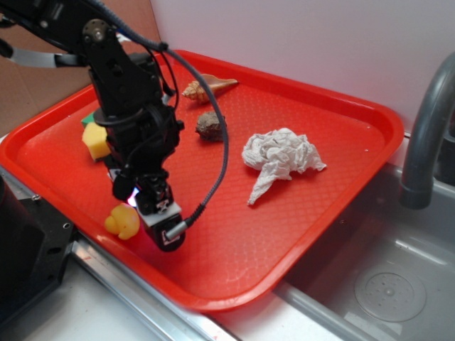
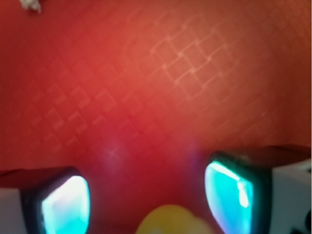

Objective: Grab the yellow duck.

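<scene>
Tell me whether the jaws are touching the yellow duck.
Apart. The wrist view shows the yellow duck low between the gripper jaws, with red tray visible on either side of it.

place: kitchen sink mock-up | I work over a red tray (image 1: 341, 121) | steel sink basin (image 1: 387, 284) at 4 o'clock | grey faucet (image 1: 426, 135) at 3 o'clock | white wall (image 1: 298, 35) at 12 o'clock

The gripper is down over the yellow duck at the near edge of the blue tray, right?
Not quite: the tray is red, as the exterior view shows. The gripper is down over the yellow duck at its near edge.
</scene>
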Controlling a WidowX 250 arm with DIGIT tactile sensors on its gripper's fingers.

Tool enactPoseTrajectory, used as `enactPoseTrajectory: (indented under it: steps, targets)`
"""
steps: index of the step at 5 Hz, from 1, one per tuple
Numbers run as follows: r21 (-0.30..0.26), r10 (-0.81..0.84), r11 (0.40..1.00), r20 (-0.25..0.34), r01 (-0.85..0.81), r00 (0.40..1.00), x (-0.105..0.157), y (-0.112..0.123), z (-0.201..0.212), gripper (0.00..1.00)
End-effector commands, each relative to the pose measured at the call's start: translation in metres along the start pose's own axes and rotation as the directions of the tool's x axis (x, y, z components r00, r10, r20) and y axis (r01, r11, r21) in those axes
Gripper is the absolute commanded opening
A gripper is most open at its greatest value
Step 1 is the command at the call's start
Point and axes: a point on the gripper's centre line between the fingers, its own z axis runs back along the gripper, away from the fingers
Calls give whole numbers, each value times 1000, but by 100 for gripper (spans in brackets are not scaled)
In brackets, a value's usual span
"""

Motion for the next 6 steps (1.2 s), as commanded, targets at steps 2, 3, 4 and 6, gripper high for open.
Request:
enactPoseTrajectory:
  steps: [2,3,4,6]
  targets:
    - [98,133,987,-28,-130,991,-7,10,27,100]
    - [151,235,959,42,-238,971,-13,18,44,100]
    - [144,252,954,97,-265,963,-14,18,51,100]
    - [60,230,970,85,-235,970,-23,8,29,100]
